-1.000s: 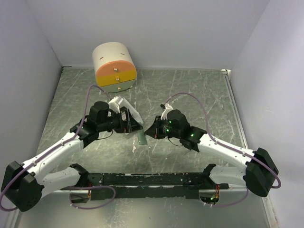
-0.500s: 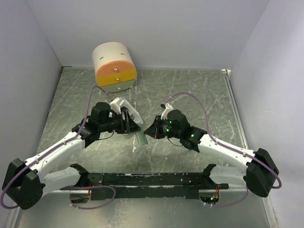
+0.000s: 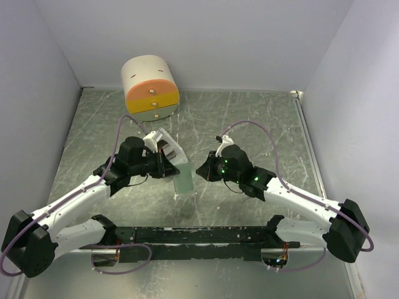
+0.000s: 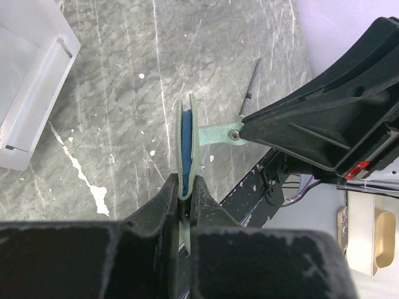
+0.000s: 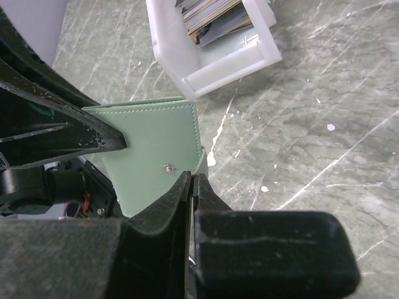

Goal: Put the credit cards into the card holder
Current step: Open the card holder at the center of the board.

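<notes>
The grey-green card holder (image 3: 184,180) hangs above the table between both arms. In the left wrist view the card holder (image 4: 186,143) is edge-on, its blue inside showing, and my left gripper (image 4: 185,192) is shut on its lower edge. Its clasp strap (image 4: 217,132) runs right into my right gripper (image 4: 242,129). The right wrist view shows the holder's flat green face (image 5: 149,143) with a metal snap (image 5: 167,167), and my right gripper (image 5: 192,180) is shut on the strap. The credit cards (image 5: 209,15) lie stacked in the white box (image 5: 187,62).
The white open box (image 3: 163,142) stands just behind my left gripper (image 3: 173,169). A cream cylinder with orange and yellow drawers (image 3: 149,87) sits at the back left. Grey walls close the table on three sides. A loose screw (image 4: 250,93) lies on the marbled surface.
My left gripper has gone from wide open to shut on the card holder. The holder has turned, showing more of its face from above. The right gripper has shifted slightly right.
</notes>
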`<state>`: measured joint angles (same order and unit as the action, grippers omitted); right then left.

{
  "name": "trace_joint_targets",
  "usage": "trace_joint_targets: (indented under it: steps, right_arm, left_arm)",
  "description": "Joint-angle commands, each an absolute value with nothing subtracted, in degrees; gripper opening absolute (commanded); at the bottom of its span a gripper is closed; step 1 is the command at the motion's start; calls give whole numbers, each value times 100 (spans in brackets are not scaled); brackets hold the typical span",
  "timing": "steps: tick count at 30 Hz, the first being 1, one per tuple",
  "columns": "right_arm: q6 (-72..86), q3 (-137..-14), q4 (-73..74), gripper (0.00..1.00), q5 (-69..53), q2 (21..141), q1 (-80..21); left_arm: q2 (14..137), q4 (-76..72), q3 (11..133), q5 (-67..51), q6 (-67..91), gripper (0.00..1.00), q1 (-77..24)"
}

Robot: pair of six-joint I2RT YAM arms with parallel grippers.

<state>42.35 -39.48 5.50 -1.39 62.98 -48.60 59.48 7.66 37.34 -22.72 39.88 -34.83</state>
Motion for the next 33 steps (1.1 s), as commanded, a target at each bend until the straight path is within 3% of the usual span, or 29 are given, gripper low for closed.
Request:
trace_joint_targets:
  steps: [1,6,12,18,26,33]
  right_arm:
    - [3949,-3964,575,0,-59,6014,-4856]
    - [3699,-3631,313,0,-405,5837,-4860]
    - [4082,-3126,203,0,-870,5968,-4860]
    - [4371,-3301,85,0,-1113,5880,-4860]
    - [5522,-3154,-892,0,-1821,5776,-4860]
    - [5141,-3311,690,0,-229,5738,-4853]
  left_arm:
    - [5969,871,3709,-2232,3924,19,-3518]
    - [6258,1316,3803,-1982,3877,58,-3517]
    - [6323,1430,3624,-1950,3931,71,-3522]
    - [6126,1450,3497,-1915,3836,74,-3522]
    - [5744,1565,3352,-1841,3941,68,-3522]
    - [5648,1447,3145,-2066,4023,61,-3526]
